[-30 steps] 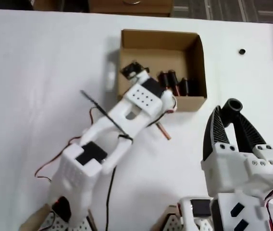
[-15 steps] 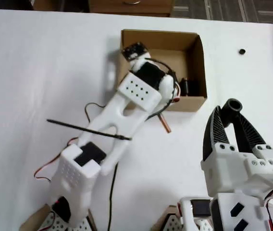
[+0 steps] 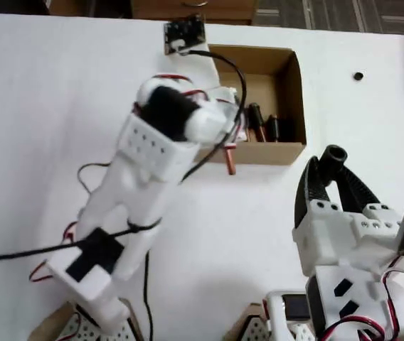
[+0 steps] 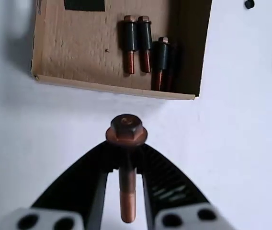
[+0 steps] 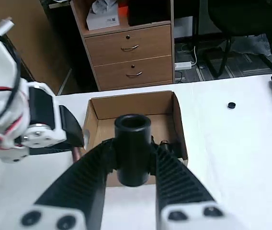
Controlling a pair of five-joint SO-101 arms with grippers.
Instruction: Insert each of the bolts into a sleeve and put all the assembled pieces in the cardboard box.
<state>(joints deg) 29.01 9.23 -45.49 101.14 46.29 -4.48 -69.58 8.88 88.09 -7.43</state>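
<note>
L gripper [image 4: 126, 152] is clamped on a copper hex-head bolt [image 4: 127, 191]. Jaws are nearly closed and pinch the shank just under the head. In the high view the bolt [image 3: 229, 160] sits at frame centre, just outside the lower wall of the open brown cardboard box [image 3: 287, 67], which is at upper centre. It's off the white table [image 3: 45, 106], and the threaded end pokes out below the L gripper [image 3: 225, 142].

Inside the box, along its right side, lie 4 assembled pcs [image 4: 144, 43]: copper bolts in black sleeves, side by side.

R gripper [image 3: 330, 170] is at lower right of the high view, well apart from the box. It's partly open, just wide enough to grip a black cylindrical sleeve [image 3: 333, 154]. The sleeve [image 5: 132, 139] stands upright btwn the fingers, bore end up.

A small black round bit [image 3: 358, 75] lies on the table at upper right, away from the box.
</note>
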